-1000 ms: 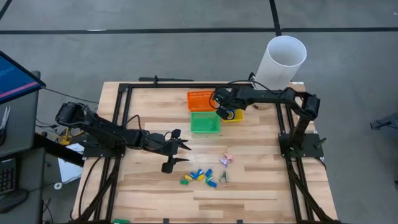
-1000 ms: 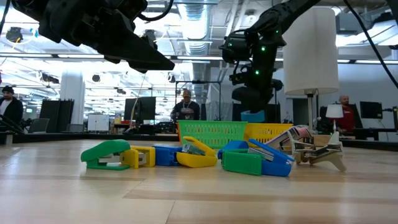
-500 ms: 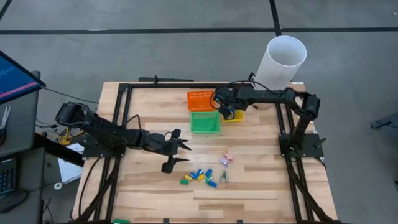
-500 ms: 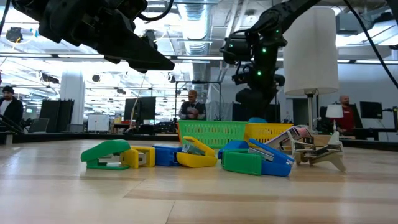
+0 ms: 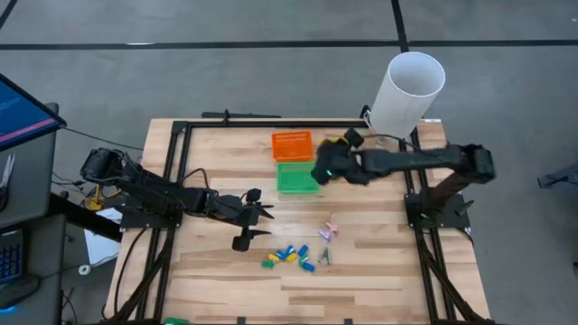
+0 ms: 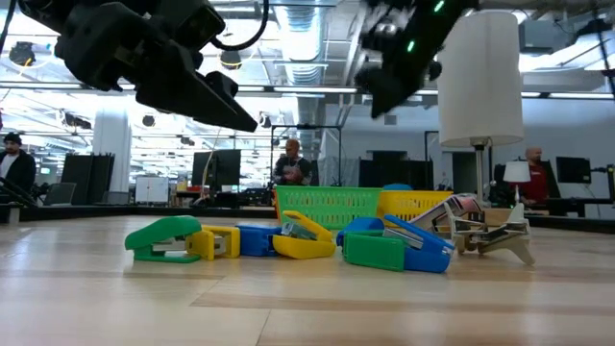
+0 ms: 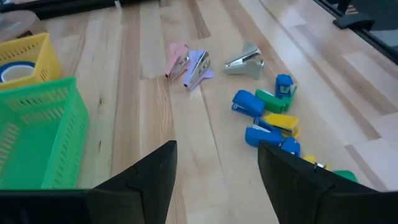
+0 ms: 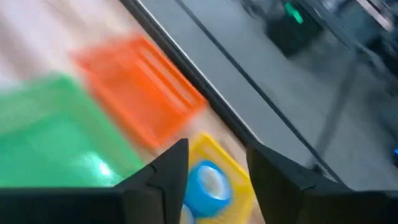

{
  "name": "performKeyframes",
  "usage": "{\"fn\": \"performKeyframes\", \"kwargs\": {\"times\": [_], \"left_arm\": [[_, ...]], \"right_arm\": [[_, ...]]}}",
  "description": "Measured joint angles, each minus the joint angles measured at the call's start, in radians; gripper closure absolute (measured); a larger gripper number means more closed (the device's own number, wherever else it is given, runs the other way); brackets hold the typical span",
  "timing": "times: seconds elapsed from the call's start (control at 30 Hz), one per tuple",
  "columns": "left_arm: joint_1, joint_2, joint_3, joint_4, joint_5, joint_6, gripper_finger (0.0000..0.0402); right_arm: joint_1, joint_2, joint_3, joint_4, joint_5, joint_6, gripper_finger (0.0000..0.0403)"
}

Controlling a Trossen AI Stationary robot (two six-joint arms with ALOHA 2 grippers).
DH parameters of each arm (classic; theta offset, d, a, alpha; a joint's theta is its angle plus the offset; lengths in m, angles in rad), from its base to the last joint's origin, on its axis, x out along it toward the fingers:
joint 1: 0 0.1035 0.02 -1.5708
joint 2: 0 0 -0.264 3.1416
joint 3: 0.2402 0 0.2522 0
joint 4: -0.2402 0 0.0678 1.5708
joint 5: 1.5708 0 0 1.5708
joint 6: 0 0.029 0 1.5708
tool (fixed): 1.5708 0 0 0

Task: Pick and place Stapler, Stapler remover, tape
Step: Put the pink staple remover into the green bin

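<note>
Blue tape (image 8: 207,185) now lies inside the yellow basket (image 8: 233,180), just beyond the right gripper's (image 8: 212,163) fingertips, and those fingers stand apart with nothing between them. A second ago that gripper hung low right over the yellow basket; now the right arm has swung up and away toward the green basket (image 5: 296,178), so the roll looks dropped and that piece of the job done. From the left wrist camera the same roll (image 7: 17,70) shows sitting in the yellow basket's (image 7: 38,51) corner.

Below and ahead of the left gripper (image 7: 216,163), which waits over the wood with its fingers spread and empty, the rest is still loose on the table (image 7: 155,106): a huddle of little staplers (image 7: 268,118) in blue, green and yellow, and beyond them the staple removers (image 7: 205,62), pink, lilac and silver. From above, that pile (image 5: 291,256) lies well apart from the right gripper (image 5: 323,171), between it and the table's near edge. I'd guess a stapler or remover comes next, and the orange basket (image 5: 292,144) and the green one look unfilled from here.
</note>
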State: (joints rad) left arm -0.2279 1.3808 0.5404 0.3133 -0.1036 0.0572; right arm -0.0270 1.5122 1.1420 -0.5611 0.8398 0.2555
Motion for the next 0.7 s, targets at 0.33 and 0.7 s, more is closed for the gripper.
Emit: {"fn": "performKeyframes", "kwargs": {"times": [0.33, 0.7], "left_arm": [[-0.071, 0.010, 0.000, -0.003, 0.132, -0.069, 0.0188], [-0.175, 0.225, 0.000, 0.074, -0.148, -0.070, 0.0188]], "right_arm": [[0.424, -0.153, -0.312, 0.399, -0.003, 0.011, 0.0284], [0.564, -0.120, -0.396, 0.616, -0.002, -0.076, 0.0280]]}}
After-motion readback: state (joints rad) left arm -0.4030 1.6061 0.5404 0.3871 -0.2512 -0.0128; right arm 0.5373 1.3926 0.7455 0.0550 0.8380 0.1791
